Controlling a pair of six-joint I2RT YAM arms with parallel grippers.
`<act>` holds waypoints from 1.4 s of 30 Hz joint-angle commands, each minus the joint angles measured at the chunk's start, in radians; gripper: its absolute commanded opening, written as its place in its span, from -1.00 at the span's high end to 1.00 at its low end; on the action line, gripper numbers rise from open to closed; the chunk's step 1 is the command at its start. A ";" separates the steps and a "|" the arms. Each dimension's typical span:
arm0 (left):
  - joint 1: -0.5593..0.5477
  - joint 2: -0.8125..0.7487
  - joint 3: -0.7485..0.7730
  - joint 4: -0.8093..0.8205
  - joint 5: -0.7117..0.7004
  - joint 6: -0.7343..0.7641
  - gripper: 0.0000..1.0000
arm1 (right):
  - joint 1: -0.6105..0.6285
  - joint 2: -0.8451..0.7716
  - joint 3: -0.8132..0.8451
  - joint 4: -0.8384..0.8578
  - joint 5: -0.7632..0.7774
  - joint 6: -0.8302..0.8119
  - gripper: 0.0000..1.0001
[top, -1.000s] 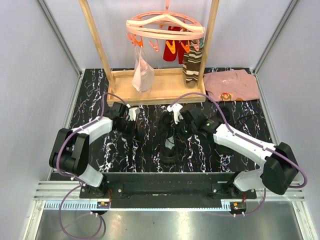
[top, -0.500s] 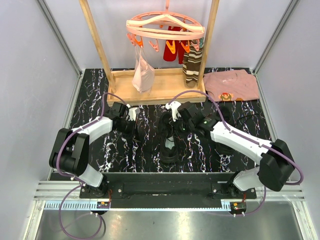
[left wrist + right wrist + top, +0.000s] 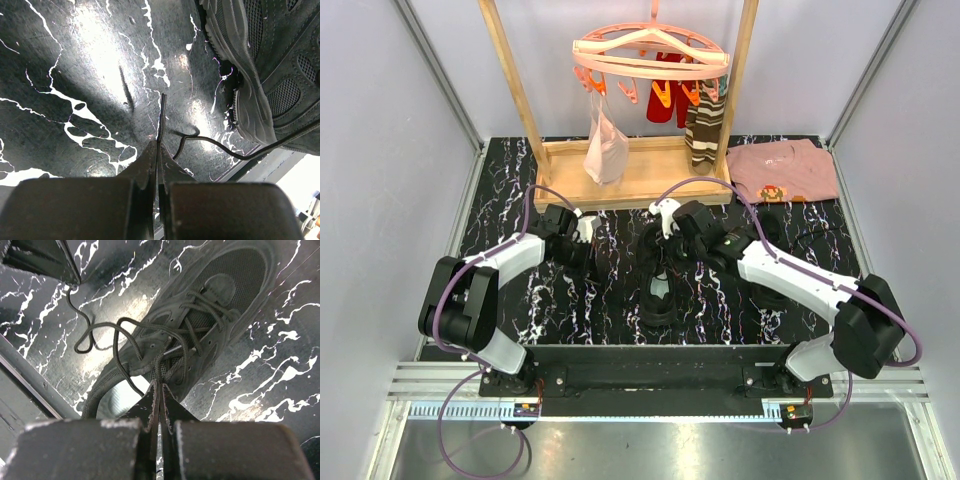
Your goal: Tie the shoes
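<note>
In the top view I get bright, even light from above, sharp everywhere, with only soft shadows. Both wrist views are dimmer: the glossy table [image 3: 100, 55] throws white glare patches, the shoe [image 3: 215, 300] stays very dark, and the lowest part is out of focus.

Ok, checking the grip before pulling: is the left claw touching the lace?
Touching. The left wrist view shows the left claw shut on the lace, its tip poking out.
</note>
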 commanded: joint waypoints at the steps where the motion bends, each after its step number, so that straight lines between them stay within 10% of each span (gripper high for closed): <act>1: -0.003 -0.025 0.010 0.005 0.030 0.018 1.00 | -0.015 -0.045 0.056 0.002 -0.023 0.009 1.00; 35: -0.005 -0.037 -0.004 0.013 0.027 0.021 1.00 | -0.021 0.024 0.105 -0.021 0.026 0.024 1.00; 42: 0.061 -0.154 -0.021 0.067 0.232 0.004 0.24 | -0.023 0.040 0.092 0.019 0.039 0.007 1.00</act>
